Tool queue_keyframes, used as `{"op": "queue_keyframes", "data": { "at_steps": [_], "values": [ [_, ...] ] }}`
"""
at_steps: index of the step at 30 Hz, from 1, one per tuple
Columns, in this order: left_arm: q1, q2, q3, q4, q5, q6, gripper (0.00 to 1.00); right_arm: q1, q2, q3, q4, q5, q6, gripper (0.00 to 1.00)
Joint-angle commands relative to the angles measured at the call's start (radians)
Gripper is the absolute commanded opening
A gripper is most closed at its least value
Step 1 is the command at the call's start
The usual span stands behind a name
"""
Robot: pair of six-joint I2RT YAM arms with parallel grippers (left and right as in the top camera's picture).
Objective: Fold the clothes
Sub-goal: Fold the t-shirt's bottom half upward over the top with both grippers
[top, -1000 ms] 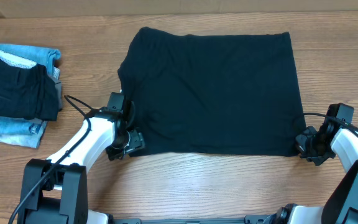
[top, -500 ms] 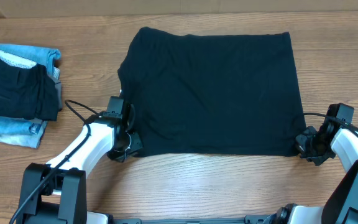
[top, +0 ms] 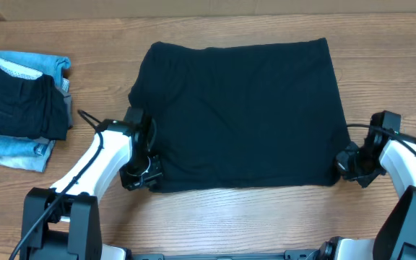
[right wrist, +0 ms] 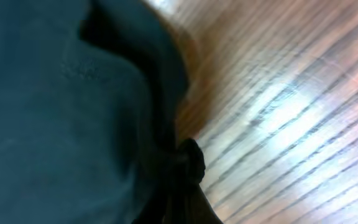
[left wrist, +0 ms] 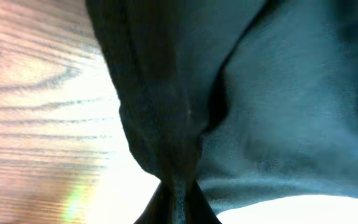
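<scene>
At the near edge of the wooden table (top: 215,217), the left gripper (top: 144,175) and right gripper (top: 341,167) are pinching, jaws closed, the near corners of the soft black T-shirt (top: 240,115), which is lying spread in a smooth rectangle.

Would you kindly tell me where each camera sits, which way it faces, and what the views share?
Overhead: above the table, facing straight down on the black T-shirt, a folded pile, the left gripper and right gripper.
Left wrist: on the left arm, facing along its fingers, shut on a bunched shirt corner.
Right wrist: on the right arm, likewise shut on the other near corner.
Shared: every view shows shirt and wood.
</scene>
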Motion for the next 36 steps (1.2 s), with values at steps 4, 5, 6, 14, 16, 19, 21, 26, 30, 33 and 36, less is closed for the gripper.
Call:
{"op": "queue_keyframes", "data": {
  "at_steps": [4,5,6,14,16,19,21,26,30,33,36],
  "values": [
    [0.033,0.008,0.127,-0.067,-0.007,0.061,0.04,0.038,0.003,0.138,-0.105,0.023,-0.002,0.04],
    [0.039,0.008,0.135,-0.067,-0.007,0.061,0.04,0.038,0.003,0.159,-0.119,0.023,-0.002,0.04],
    [0.050,0.008,0.146,-0.070,-0.007,0.061,0.04,0.038,0.003,0.201,-0.152,0.025,-0.002,0.04],
    [0.160,0.008,0.195,-0.049,-0.029,0.071,0.04,0.038,0.003,0.264,-0.178,0.039,0.032,0.04],
    [0.169,0.008,0.205,-0.035,-0.027,0.071,0.04,0.038,0.003,0.264,-0.159,0.038,0.050,0.04],
    [0.171,0.008,0.233,-0.025,-0.028,0.067,0.04,0.038,0.003,0.264,-0.112,0.038,0.065,0.04],
    [0.171,0.008,0.255,-0.008,-0.028,0.067,0.04,0.038,0.003,0.264,-0.082,0.038,0.085,0.04],
    [0.171,0.008,0.257,0.103,-0.025,0.048,0.04,0.038,0.003,0.264,0.012,-0.014,0.117,0.04],
    [0.171,0.008,0.257,0.161,-0.032,0.048,0.05,0.038,0.003,0.263,0.068,-0.018,0.141,0.04],
    [0.170,0.011,0.253,0.195,-0.038,0.048,0.06,0.038,0.003,0.263,0.078,-0.018,0.141,0.04],
    [0.167,0.035,0.253,0.200,-0.051,0.048,0.08,0.038,0.005,0.263,0.098,-0.018,0.140,0.04]
  ]
}}
